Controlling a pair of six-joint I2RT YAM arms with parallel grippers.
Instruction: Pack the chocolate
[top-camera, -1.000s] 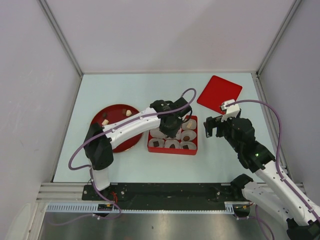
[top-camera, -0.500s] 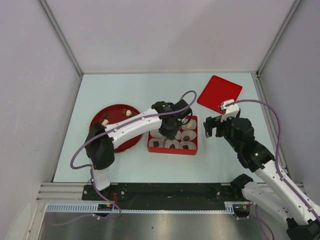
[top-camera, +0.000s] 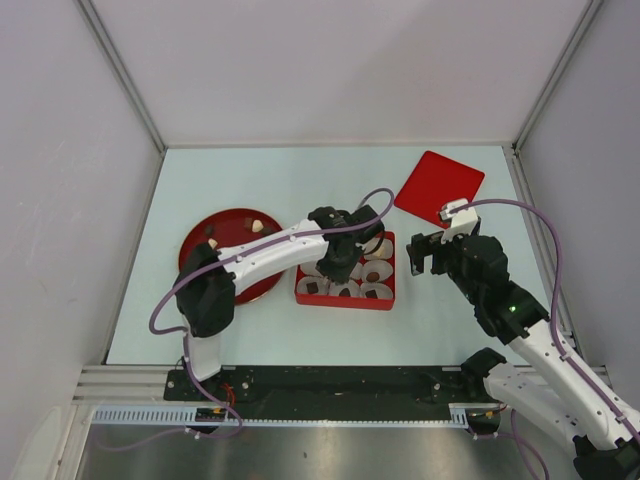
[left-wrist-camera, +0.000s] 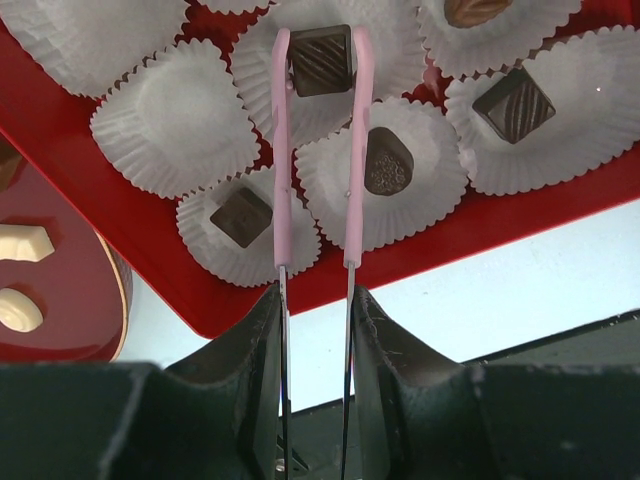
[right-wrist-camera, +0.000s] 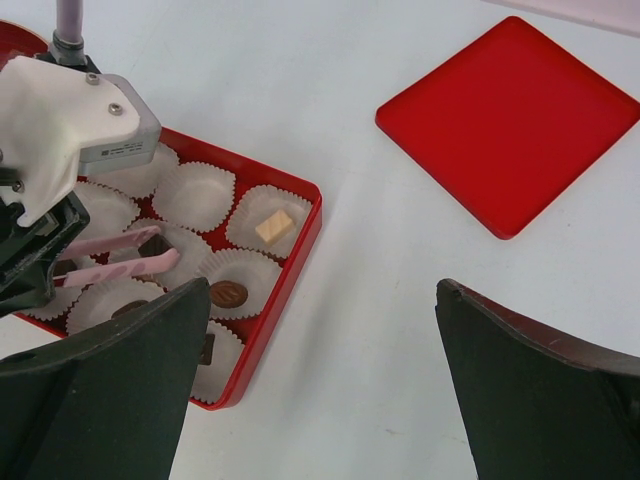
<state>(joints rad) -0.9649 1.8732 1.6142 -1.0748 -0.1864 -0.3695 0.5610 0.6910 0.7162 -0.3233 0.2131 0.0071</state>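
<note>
Chocolate (left-wrist-camera: 321, 60) in pink tongs (left-wrist-camera: 282, 180), over paper cup (left-wrist-camera: 398, 55)

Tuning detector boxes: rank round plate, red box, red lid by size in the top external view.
1. round plate, partly under the left arm
2. red box, nearly as large
3. red lid, clearly smallest

Looks like a robot test cell in a lab. Boxed in by plain white panels (top-camera: 340, 70) on aluminium posts (top-camera: 121, 75) around the pale worktop (top-camera: 300, 180). Fitted with a black mounting plate (top-camera: 330, 380) and a slotted rail (top-camera: 330, 416) along the worktop's near edge.
</note>
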